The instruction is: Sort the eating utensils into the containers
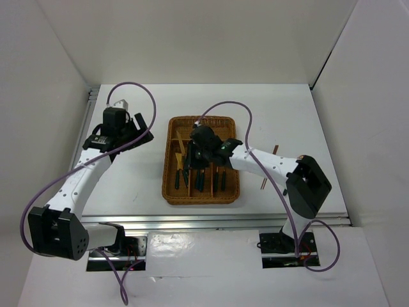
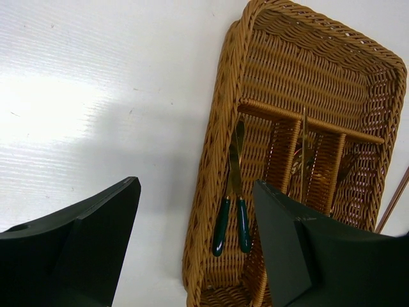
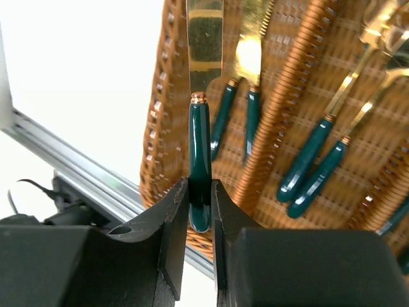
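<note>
The brown wicker tray point(image 1: 171, 192) lies mid-table. My right gripper point(image 1: 192, 160) hangs over its left side. In the right wrist view it point(image 3: 199, 204) is shut on the dark green handle of a gold-bladed knife point(image 3: 199, 147), held above the tray's left long section point(image 3: 160, 128). Two knives point(image 3: 236, 121) lie in that section, and other green-handled utensils point(image 3: 319, 160) lie in the one beside it. My left gripper point(image 1: 142, 137) is open and empty, left of the tray. Its view shows the tray point(image 2: 214, 147) and the two knives point(image 2: 231, 214) between the fingers point(image 2: 300, 249).
Thin chopsticks point(image 1: 263, 183) lie on the table right of the tray, mostly hidden under my right arm; one shows at the left wrist view's right edge point(image 2: 393, 201). The crosswise section point(image 2: 307, 77) holds nothing visible. White walls enclose the table, with a metal rail point(image 1: 217, 220) at its near edge.
</note>
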You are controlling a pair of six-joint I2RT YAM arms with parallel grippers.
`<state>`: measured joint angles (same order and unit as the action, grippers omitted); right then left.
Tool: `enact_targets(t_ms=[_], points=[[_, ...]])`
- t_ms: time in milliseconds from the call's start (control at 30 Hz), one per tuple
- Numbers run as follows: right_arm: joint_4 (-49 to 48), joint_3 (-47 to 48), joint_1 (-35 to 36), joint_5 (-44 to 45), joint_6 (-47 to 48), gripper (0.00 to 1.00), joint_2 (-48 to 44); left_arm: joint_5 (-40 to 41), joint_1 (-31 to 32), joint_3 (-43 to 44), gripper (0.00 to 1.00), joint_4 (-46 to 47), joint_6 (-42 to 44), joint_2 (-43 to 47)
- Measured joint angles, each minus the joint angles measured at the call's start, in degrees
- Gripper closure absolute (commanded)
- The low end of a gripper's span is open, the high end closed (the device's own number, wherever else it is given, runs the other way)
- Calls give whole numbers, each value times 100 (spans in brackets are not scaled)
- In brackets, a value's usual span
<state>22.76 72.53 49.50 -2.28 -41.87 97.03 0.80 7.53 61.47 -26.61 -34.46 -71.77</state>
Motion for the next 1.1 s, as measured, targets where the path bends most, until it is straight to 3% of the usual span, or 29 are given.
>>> enact_targets(t_ms=[400,567,600,733,900,1100], points=[[-286,20,37,-315,-439,89,603,0,0,-133,14,-37,0,109],[-256,24,39,-310,-525,74,699,0,0,-136,14,-37,0,116],[-260,26,39,-310,-542,65,699,0,0,-136,14,-37,0,116],[-267,35,39,-308,-557,50,699,-2,0,-136,14,-37,0,116],[-293,90,48,-262,-468,45,699,-2,0,-136,14,-37,0,116],[-4,393,-2,393,-315,40,520,-2,0,-136,14,-37,0,116]])
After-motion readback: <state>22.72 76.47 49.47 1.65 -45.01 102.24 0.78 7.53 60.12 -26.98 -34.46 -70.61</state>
